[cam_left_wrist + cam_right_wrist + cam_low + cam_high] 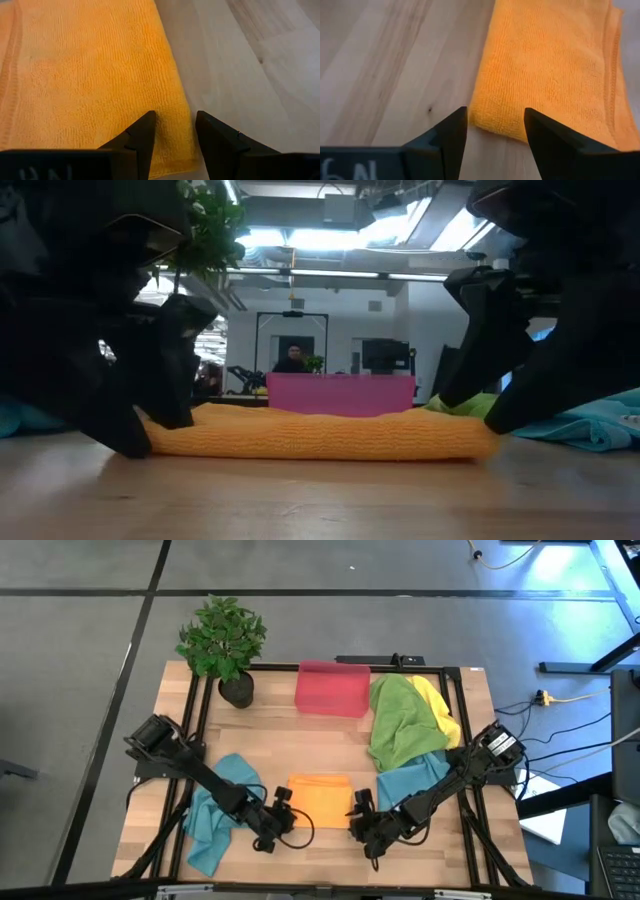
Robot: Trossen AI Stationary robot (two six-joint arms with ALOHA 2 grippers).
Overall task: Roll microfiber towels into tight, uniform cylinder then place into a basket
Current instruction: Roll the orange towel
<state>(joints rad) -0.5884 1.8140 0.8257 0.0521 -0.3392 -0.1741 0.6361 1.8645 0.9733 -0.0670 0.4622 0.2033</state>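
Both arms are stretched low across the tabletop [330,755] from the outer edges toward the lower middle of the high view, where the orange towel [320,800] lies folded into a flat rectangle. The left claw [283,815] is set at the towel's left end; its fingers [142,135] stand parted astride the towel's near corner, with cloth lying between them, and whether that cloth is gripped cannot be told. The right claw [357,812] is set at the towel's right end, its fingers [451,131] spread and released, the towel's corner lying just ahead of the gap with bare wood under it. In the low view the towel is seen as a long low pad with a dark claw at each end. Bare wood lies below the towel toward the near edge and above it toward the basket [333,688], which stands at the upper middle, well apart from the towel. A teal towel [215,810] lies crumpled under the left arm at lower left; another teal towel [412,780] lies under the right arm. A green towel [398,725] and a yellow towel [438,705] are heaped just right of the basket. A potted plant [222,640] stands at the upper left corner.
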